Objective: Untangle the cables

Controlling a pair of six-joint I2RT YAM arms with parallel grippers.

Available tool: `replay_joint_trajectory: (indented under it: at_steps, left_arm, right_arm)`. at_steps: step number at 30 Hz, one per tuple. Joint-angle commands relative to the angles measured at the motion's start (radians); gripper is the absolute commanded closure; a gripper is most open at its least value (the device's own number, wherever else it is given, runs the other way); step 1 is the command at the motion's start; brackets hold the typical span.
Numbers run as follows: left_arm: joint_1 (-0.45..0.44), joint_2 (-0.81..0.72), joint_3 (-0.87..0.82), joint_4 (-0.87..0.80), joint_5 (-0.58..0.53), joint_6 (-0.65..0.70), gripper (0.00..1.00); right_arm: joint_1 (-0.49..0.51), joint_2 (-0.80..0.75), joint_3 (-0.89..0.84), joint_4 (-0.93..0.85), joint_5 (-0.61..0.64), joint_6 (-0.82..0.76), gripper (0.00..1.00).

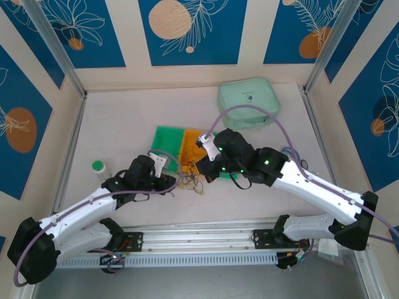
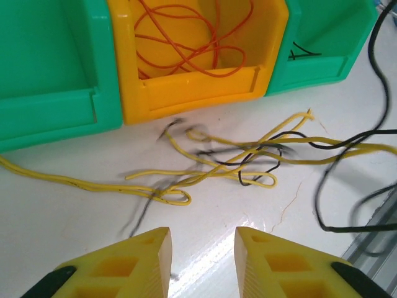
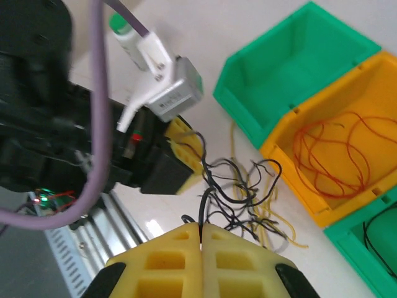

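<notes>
A tangle of thin black and pale yellow cables (image 2: 236, 158) lies on the white table in front of the bins, and from above the cables (image 1: 194, 183) sit between my two grippers. My right gripper (image 3: 201, 231) is shut on one black cable (image 3: 203, 205) that rises from the pile. In the top view the right gripper (image 1: 203, 173) hangs just over the tangle. My left gripper (image 2: 203, 251) is open near the table, short of the cables, nothing between its fingers. Its yellow fingers (image 3: 183, 140) sit beside the black strands. Orange cables (image 2: 186, 34) lie inside the orange bin (image 2: 192, 93).
Green bins (image 2: 56, 105) (image 2: 322, 65) flank the orange one; the right one holds a black cable. A mint pouch (image 1: 248, 96) lies at the back. A green-capped bottle (image 1: 98, 167) stands left. An aluminium rail (image 1: 199, 240) runs along the near edge.
</notes>
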Motion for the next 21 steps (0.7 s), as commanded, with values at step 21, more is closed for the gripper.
replay_joint_trajectory:
  at_steps: [21]
  left_arm:
    - [0.013, -0.227, -0.044, 0.336, 0.354, -0.03, 0.78]
  right_arm:
    - [-0.1, -0.086, -0.056, 0.033, -0.222, 0.086, 1.0]
